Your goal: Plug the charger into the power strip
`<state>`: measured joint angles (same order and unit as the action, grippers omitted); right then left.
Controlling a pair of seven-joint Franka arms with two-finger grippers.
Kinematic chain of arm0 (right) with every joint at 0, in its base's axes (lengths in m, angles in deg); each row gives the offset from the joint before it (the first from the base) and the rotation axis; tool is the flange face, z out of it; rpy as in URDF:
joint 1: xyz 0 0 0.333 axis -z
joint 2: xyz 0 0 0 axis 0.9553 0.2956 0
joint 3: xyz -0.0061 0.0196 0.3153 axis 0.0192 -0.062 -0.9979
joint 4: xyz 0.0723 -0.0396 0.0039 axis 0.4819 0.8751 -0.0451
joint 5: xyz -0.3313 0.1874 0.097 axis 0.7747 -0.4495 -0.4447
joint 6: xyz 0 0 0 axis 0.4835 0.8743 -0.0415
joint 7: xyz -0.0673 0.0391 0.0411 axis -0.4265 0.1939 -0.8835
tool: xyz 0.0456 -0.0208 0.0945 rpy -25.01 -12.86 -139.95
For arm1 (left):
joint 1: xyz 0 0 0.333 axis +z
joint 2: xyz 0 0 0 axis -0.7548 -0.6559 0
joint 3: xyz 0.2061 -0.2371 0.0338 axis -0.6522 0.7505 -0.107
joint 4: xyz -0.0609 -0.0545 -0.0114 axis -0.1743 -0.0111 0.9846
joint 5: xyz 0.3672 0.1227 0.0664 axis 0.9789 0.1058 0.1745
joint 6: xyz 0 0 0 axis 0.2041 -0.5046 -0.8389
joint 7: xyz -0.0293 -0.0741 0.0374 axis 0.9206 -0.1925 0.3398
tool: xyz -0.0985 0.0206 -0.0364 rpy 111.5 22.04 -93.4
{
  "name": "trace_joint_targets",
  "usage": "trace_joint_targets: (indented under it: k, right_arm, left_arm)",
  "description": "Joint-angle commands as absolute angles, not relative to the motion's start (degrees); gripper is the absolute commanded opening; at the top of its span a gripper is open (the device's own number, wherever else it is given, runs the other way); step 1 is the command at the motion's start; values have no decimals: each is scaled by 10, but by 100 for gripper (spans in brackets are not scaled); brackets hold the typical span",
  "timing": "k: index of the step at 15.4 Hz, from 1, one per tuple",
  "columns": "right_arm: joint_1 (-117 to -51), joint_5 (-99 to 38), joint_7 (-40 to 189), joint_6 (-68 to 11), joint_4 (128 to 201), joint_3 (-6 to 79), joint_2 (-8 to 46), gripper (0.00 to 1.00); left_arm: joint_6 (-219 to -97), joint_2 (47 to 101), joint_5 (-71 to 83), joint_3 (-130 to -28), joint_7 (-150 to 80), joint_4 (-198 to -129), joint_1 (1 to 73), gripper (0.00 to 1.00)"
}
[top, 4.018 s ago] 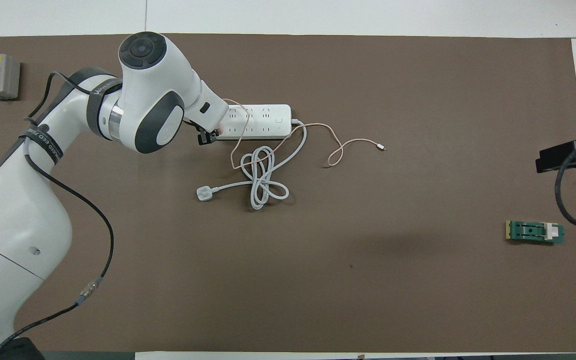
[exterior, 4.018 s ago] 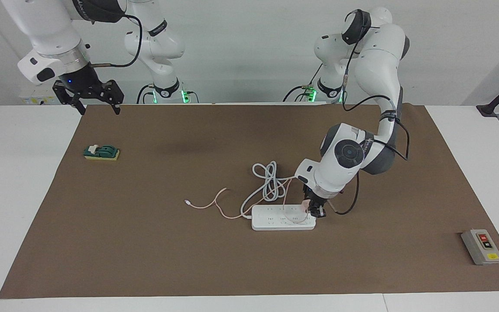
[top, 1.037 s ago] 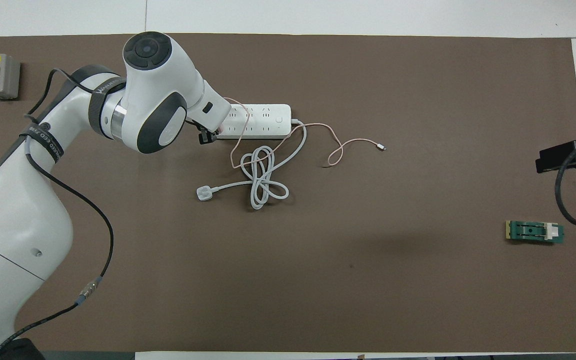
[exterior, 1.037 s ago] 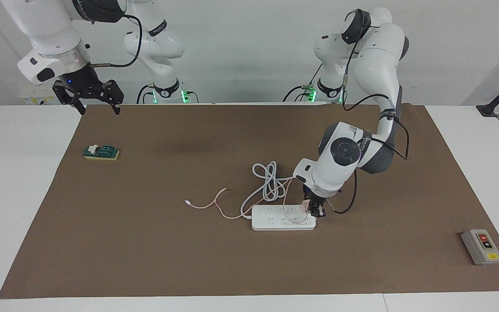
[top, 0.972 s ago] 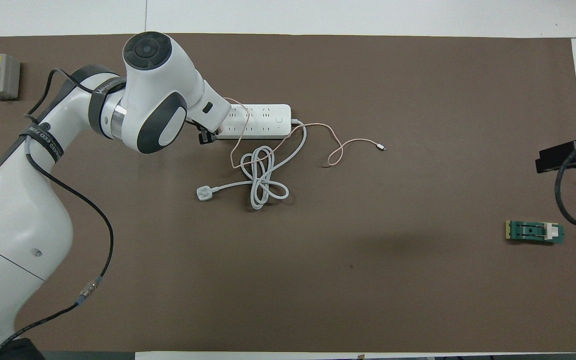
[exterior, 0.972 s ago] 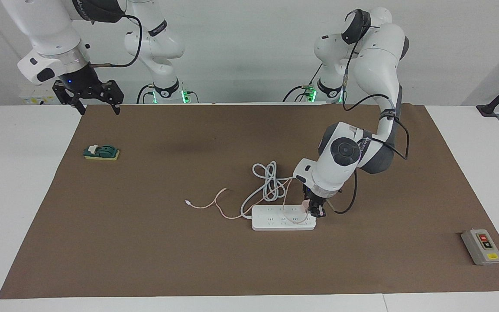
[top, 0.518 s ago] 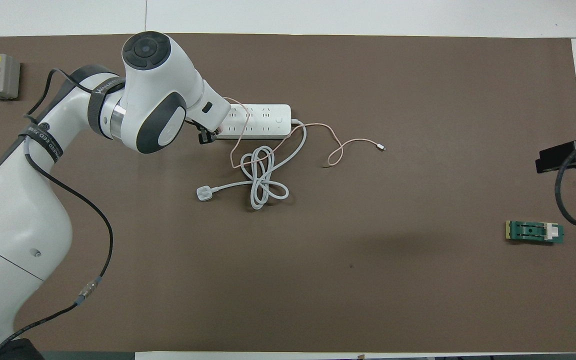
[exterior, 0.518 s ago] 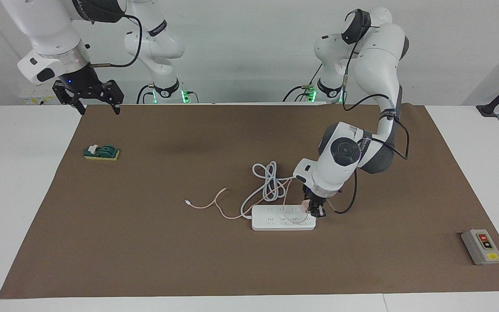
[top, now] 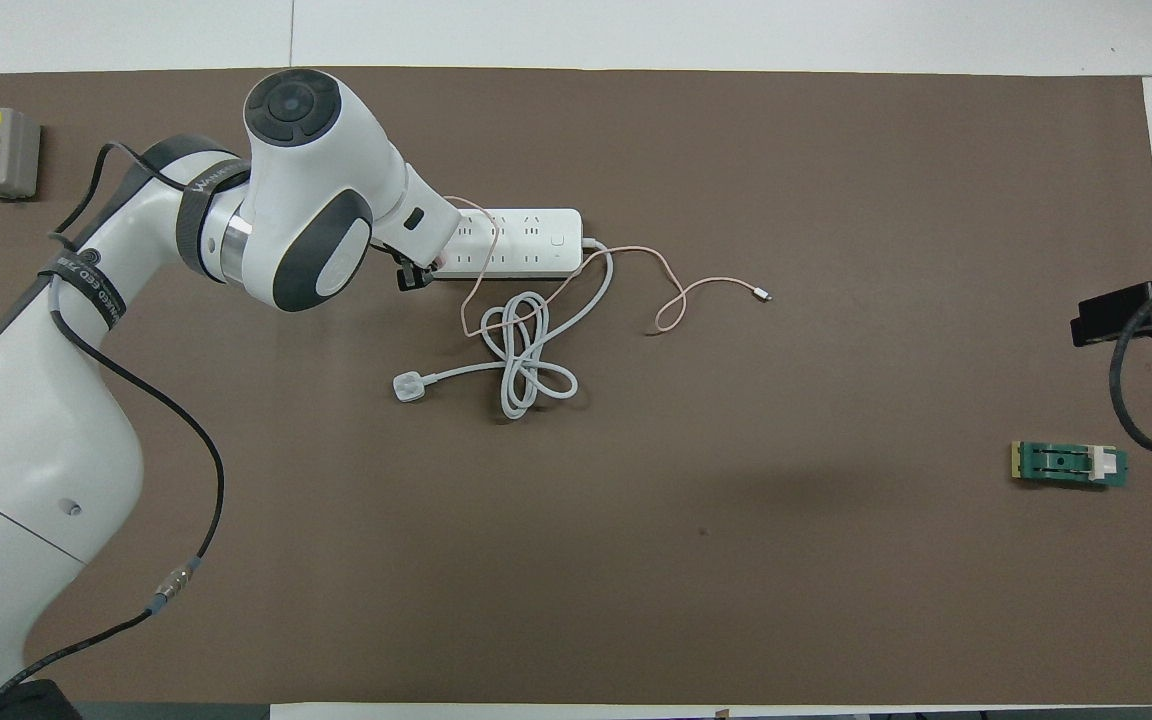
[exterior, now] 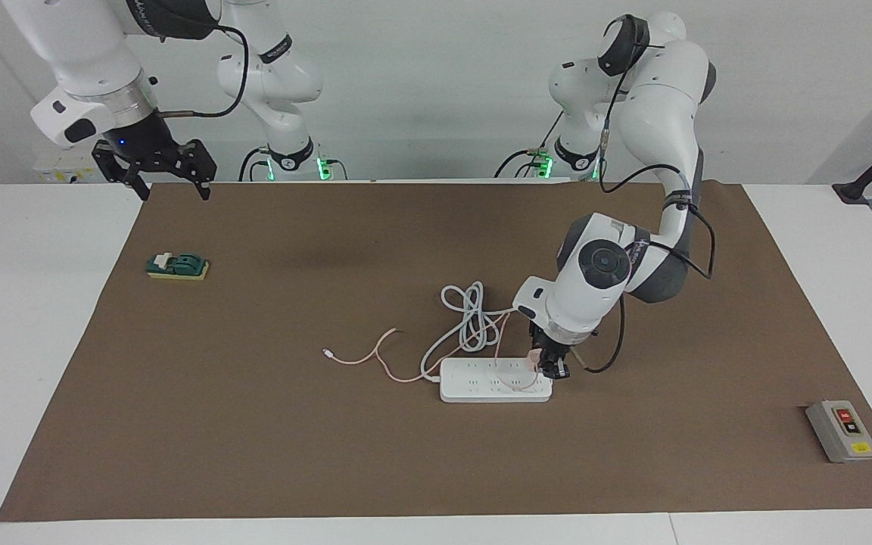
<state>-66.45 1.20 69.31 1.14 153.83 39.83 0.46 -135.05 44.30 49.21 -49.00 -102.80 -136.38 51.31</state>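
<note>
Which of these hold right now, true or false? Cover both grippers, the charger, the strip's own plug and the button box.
1. The left gripper is shut on the charger at the power strip. True.
2. The right gripper holds the green block. False: it waits open, up near its own base; the block lies on the mat.
3. The strip's white plug lies loose on the mat. True.
4. The grey button box sits on the power strip. False: it is well apart, at the left arm's end of the table.

White table (exterior: 35,341), brown mat (exterior: 254,424) on top, plain white wall (exterior: 436,83)
</note>
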Motion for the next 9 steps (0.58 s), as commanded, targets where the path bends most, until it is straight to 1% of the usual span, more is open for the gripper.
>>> trace_joint_targets:
  k: [1,9]
  right_arm:
    - [-660,3,685,16,1549,394,-7,100]
    - [-660,3,685,16,1549,394,-7,100]
  left_arm:
    - [-1352,426,532,-503,-1018,-1387,531,0]
    - [-1359,418,531,-503,-1020,-1385,531,0]
